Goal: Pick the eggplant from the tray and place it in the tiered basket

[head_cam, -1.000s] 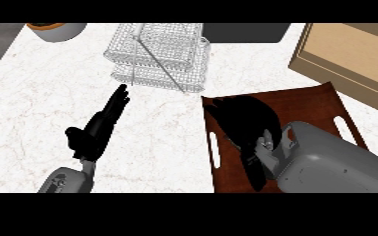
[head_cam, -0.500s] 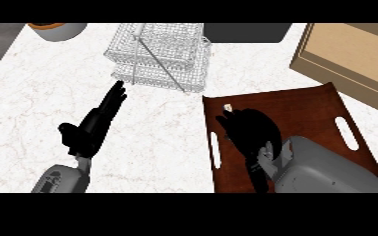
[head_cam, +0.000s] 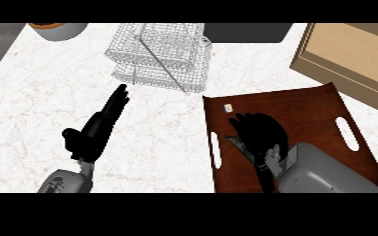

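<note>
The brown tray lies on the counter at the right. My right hand is low over the tray's near middle, its fingers curled over the dark eggplant. Only the greenish stem end pokes out at the hand's left; the rest of the eggplant is hidden and merges with the black fingers. The wire tiered basket stands at the back centre, apart from the tray's far left corner. My left hand rests open on the counter at the left, fingers pointing towards the basket.
A small pale item lies near the tray's far left corner. A wooden box stands at the back right, a dark container behind the basket, and a grey bowl at the back left.
My right hand has drawn nearer across the tray and lowered onto the eggplant, fingers closing in. The left hand has shifted slightly; the basket and tray stay put.
</note>
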`<state>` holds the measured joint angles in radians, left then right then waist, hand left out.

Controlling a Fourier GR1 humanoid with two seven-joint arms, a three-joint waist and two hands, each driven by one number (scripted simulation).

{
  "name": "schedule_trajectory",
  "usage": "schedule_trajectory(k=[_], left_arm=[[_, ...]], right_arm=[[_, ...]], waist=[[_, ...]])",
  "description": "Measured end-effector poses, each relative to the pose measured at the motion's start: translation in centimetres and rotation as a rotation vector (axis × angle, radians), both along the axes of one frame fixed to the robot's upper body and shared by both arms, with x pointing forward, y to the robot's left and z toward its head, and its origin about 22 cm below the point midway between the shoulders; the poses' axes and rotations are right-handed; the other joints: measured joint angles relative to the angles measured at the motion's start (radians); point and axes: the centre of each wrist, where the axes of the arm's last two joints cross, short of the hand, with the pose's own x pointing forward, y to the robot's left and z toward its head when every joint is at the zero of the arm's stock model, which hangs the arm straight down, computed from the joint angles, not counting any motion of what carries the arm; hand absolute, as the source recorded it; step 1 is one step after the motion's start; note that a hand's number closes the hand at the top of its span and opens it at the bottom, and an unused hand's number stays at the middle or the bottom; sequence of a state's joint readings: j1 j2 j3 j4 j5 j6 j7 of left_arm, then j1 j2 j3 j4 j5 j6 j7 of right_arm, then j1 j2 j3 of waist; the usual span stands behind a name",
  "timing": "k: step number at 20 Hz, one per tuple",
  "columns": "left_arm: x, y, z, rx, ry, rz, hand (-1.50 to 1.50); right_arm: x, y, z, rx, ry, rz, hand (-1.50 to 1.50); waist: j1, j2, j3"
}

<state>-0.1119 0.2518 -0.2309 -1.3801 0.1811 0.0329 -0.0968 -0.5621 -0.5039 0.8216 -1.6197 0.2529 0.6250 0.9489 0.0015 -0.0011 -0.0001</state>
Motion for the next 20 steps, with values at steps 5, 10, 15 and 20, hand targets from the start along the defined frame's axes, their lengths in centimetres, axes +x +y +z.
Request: schedule_trajectory(k=[5,10,15,20], left_arm=[[0.1,-0.1,-1.1,0.001,-0.005,0.003,0.0],[-0.3,0.1,-1.6,-0.002,-0.001,0.0,0.0],[0.4,-0.3,-1.2,-0.001,-0.005,0.002,0.0],[0.1,-0.4,-1.2,-0.006,-0.004,-0.002,0.0]], right_arm=[[-0.1,-0.5,-1.0,0.003,0.01,-0.006,-1.5],[0.0,-1.7,-2.1,-0.024,0.019,-0.012,-1.5],[-0.1,-0.9,-2.6,0.06,-0.012,-0.019,1.5],[0.5,-1.0,-3.5,0.114,-0.07,-0.002,1.5]], waist=[[-0.001,0.001,0.0],[0.0,0.001,0.0],[-0.001,-0.001,-0.002],[-0.001,-0.004,-0.004]])
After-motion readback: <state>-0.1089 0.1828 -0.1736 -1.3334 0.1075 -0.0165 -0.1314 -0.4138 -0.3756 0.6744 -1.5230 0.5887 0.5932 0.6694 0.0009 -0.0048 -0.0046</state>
